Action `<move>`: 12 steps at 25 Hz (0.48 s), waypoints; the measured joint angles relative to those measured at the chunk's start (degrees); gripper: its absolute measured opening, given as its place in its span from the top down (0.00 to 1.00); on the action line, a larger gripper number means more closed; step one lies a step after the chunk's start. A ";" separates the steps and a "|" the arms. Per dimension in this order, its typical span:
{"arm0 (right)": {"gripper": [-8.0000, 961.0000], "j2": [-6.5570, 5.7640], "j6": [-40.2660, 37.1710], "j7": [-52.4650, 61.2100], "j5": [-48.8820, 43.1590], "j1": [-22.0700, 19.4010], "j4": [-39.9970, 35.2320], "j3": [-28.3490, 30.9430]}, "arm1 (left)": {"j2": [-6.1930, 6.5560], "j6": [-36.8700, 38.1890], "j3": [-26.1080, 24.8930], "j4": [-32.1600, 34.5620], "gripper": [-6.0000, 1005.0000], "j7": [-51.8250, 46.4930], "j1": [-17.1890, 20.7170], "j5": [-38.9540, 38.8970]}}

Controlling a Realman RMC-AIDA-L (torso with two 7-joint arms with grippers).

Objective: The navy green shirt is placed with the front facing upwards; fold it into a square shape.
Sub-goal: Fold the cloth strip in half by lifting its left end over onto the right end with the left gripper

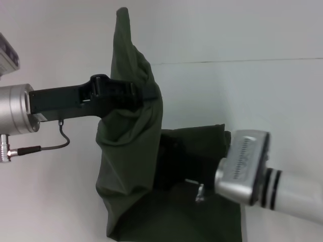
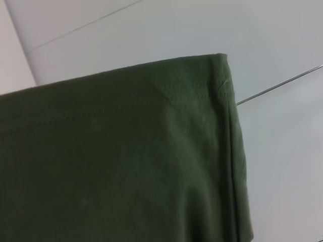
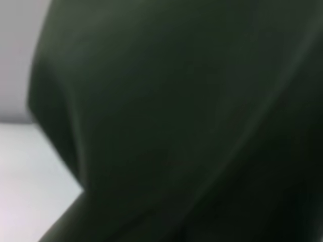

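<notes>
2 grippers, left (image 1: 146, 93) and right (image 1: 202, 189), seemingly pinch the navy green shirt (image 1: 131, 166), hanging lengthwise.

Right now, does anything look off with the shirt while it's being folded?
Yes. The navy green shirt is bunched, not flat: the left gripper holds a lifted, draped section standing in uneven folds, while the right gripper sits low in the cloth.

Navy green shirt (image 1: 131, 166): plain dark olive fabric, tone-on-tone hem stitching. Left gripper (image 1: 144, 93): black. Right gripper (image 1: 194, 169): black, silver wrist housing. Table (image 1: 252, 96): white.
</notes>
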 joint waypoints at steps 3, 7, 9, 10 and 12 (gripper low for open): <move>0.19 -0.04 -3.85 2.69 0.08 -2.49 -2.83 0.48 | 0.00 -0.39 1.11 0.00 0.97 -0.21 -0.06 0.00; 0.19 -0.05 -9.81 6.07 0.59 -6.66 -6.92 3.80 | -0.07 -1.69 3.19 -0.22 0.97 -0.39 -0.07 0.09; 0.19 -0.12 -12.49 7.23 0.63 -8.73 -8.71 6.93 | -0.29 -2.65 3.65 -0.83 0.97 -0.26 -0.05 0.10; 0.19 -0.18 -13.55 7.58 0.64 -9.51 -9.25 8.31 | -0.40 -3.44 4.04 -1.25 0.97 -0.10 -0.07 0.10; 0.19 -0.33 -15.63 8.38 0.65 -10.95 -10.39 11.38 | -0.84 -5.29 5.45 -1.97 0.97 0.20 -0.16 0.10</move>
